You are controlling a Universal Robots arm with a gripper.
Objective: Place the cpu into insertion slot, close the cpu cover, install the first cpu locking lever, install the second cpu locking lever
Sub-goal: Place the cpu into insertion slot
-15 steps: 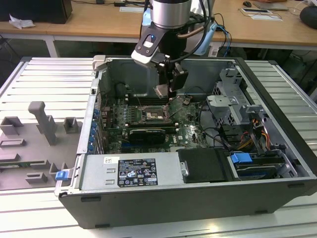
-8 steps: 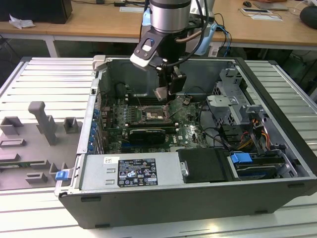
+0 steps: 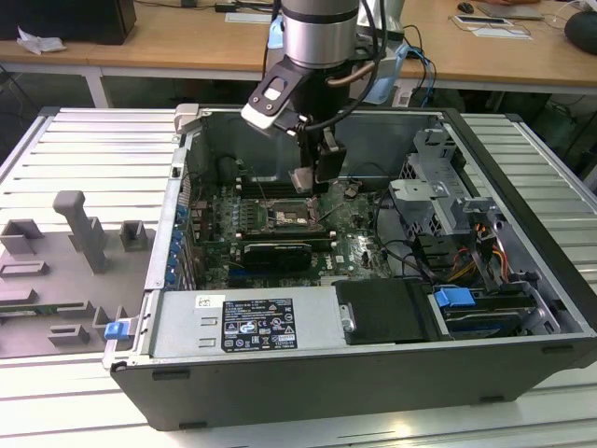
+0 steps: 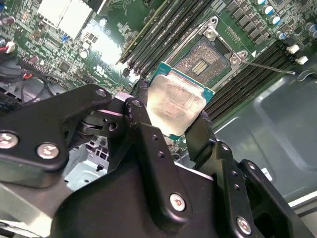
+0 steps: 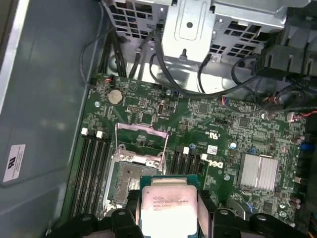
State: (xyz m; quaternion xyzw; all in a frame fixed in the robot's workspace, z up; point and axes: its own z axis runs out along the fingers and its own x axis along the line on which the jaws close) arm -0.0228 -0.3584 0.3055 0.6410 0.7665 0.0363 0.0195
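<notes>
My gripper [image 3: 315, 179] is shut on the cpu [image 4: 176, 101], a thin square chip with a silver-grey top, pinched by two opposite edges between black fingers [image 4: 141, 109]. It hangs inside the open computer case, a little above the green board. The insertion slot [image 5: 128, 181] is a dark pin-grid square in a silvery frame; it lies bare just beside the chip [image 5: 166, 206] in both wrist views. The cpu cover [image 5: 140, 138] stands flipped open at the slot's far side. A thin wire locking lever [image 4: 270, 67] sticks out past the slot's corner.
Long memory slots [image 5: 94, 163] flank the socket. A black memory module [image 3: 275, 254] lies in front of it, a finned heat sink [image 5: 257, 171] to one side. A metal drive cage [image 3: 434, 191] and cables fill the exterior view's right. A grey fixture tray [image 3: 65, 261] sits outside the case.
</notes>
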